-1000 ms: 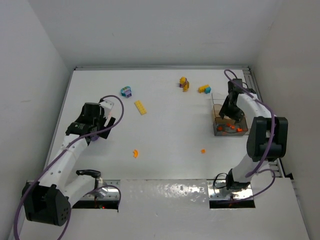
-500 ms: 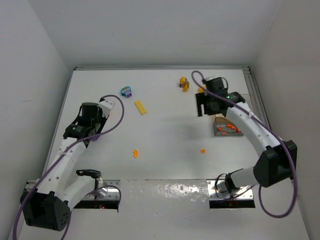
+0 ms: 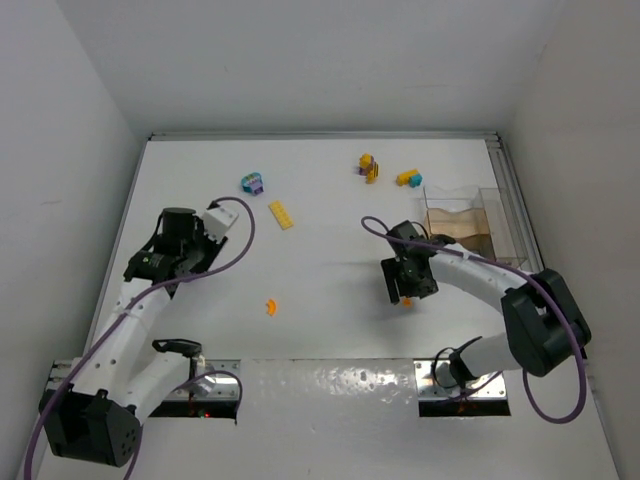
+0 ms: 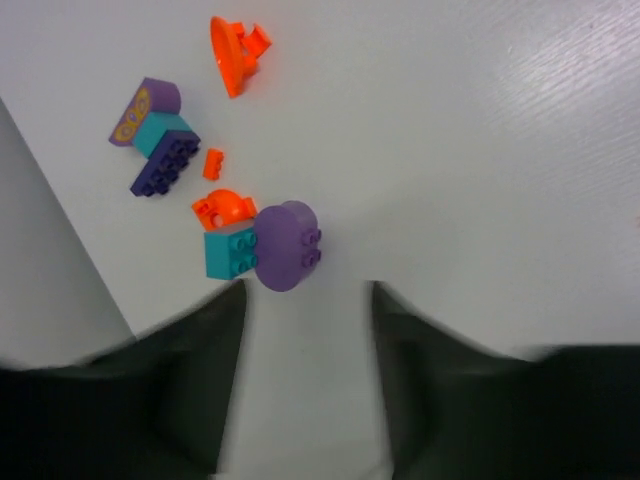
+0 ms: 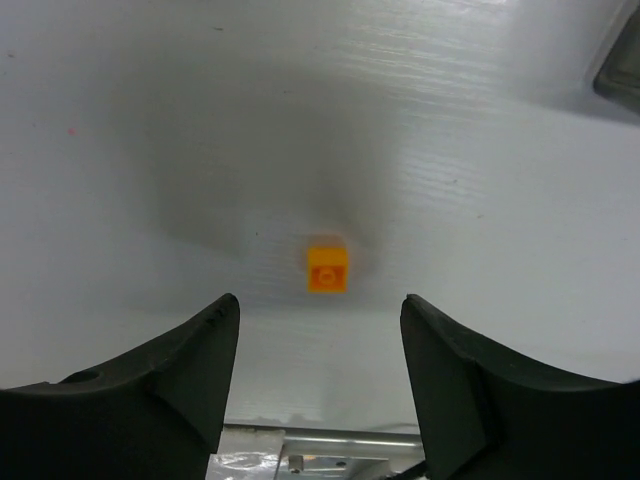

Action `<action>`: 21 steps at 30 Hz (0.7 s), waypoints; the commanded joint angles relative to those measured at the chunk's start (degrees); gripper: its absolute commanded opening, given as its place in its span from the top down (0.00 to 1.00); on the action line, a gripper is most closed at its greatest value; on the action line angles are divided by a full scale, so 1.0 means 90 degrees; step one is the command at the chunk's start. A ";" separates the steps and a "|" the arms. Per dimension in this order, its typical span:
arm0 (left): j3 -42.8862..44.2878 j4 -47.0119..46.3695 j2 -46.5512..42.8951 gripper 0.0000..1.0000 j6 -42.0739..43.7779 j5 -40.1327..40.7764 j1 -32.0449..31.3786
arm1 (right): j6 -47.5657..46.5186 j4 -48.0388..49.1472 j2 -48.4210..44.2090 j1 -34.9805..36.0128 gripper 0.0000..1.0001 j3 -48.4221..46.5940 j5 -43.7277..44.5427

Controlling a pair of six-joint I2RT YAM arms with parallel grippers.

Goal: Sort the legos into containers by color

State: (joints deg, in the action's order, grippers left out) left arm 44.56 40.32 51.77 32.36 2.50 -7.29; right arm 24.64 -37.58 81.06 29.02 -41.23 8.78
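Note:
The legos lie scattered. In the left wrist view a purple and teal clump with an orange piece sits just past my left gripper, whose jaws stand apart with nothing between them. Farther off are a second purple and teal clump and an orange curved piece. My right gripper is open and hovers over one small orange brick, which also shows beside that gripper as an orange speck. The clear container stands at the right.
At the back lie a teal and purple clump, a yellow plate, a yellow and orange clump and a yellow and teal clump. An orange curved piece lies front centre. My left gripper is near the left wall.
My right arm has swung from the container to the front centre, over the small orange brick. My left gripper's jaws have narrowed, and that arm has barely moved.

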 commanded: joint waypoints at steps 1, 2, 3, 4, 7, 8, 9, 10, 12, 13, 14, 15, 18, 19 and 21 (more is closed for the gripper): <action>-0.0204 0.0023 -0.0263 0.40 0.0106 -0.0035 0.0077 | 0.0357 0.0611 0.0056 0.0008 0.35 0.0254 -0.0320; -0.0272 -0.0055 -0.0341 0.28 0.0096 0.0043 0.0077 | 0.0396 0.0660 0.0105 0.0009 0.35 0.0304 -0.0350; -0.0399 -0.0123 -0.0390 0.14 -0.0020 0.0238 0.0077 | 0.0416 0.0805 0.0173 -0.0001 0.36 0.0362 -0.0398; -0.0487 -0.0308 -0.0439 0.00 -0.0108 0.0394 0.0077 | 0.0426 0.0865 0.0212 0.0008 0.37 0.0440 -0.0428; -0.0770 -0.0554 -0.0537 0.00 -0.0392 0.1136 0.0077 | 0.0494 0.0846 0.0320 0.0009 0.41 0.0480 -0.0331; -0.0848 -0.0660 -0.0518 0.00 -0.0460 0.1505 0.0077 | 0.0523 0.0855 0.0310 0.0009 0.41 0.0509 -0.0302; -0.0878 -0.0758 -0.0518 0.00 -0.0548 0.1664 0.0077 | 0.0543 0.0923 0.0242 -0.0001 0.43 0.0606 -0.0292; -0.0907 -0.0788 -0.0518 0.00 -0.0568 0.1772 0.0077 | 0.0543 0.0982 0.0203 0.0008 0.45 0.0665 -0.0291; -0.0937 -0.0817 -0.0557 0.00 -0.0588 0.1880 0.0087 | 0.0582 0.1099 0.0164 -0.0001 0.55 0.0772 -0.0185; -0.0937 -0.0808 -0.0576 0.00 -0.0588 0.1851 0.0087 | 0.0601 0.1109 0.0173 0.0008 0.55 0.0783 -0.0049; -0.0918 -0.0788 -0.0586 0.00 -0.0597 0.1744 0.0087 | 0.0611 0.1109 0.0193 0.0009 0.55 0.0783 0.0011; -0.0898 -0.0769 -0.0576 0.00 -0.0636 0.1695 0.0087 | 0.0602 0.1100 0.0222 0.0009 0.55 0.0754 0.0050; -0.0849 -0.0729 -0.0547 0.00 -0.0656 0.1587 0.0087 | 0.0602 0.1061 0.0320 -0.0001 0.56 0.0724 0.0187; -0.0839 -0.0729 -0.0557 0.00 -0.0666 0.1587 0.0087 | 0.0602 0.1051 0.0339 0.0008 0.58 0.0705 0.0206; -0.0810 -0.0729 -0.0557 0.00 -0.0656 0.1587 0.0087 | 0.0631 0.1022 0.0340 0.0009 0.60 0.0666 0.0333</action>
State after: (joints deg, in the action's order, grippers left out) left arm 35.88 35.77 47.62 27.55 16.16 -7.11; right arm 29.74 -29.80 82.67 29.02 -35.51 6.42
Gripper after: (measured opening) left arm 0.999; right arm 0.416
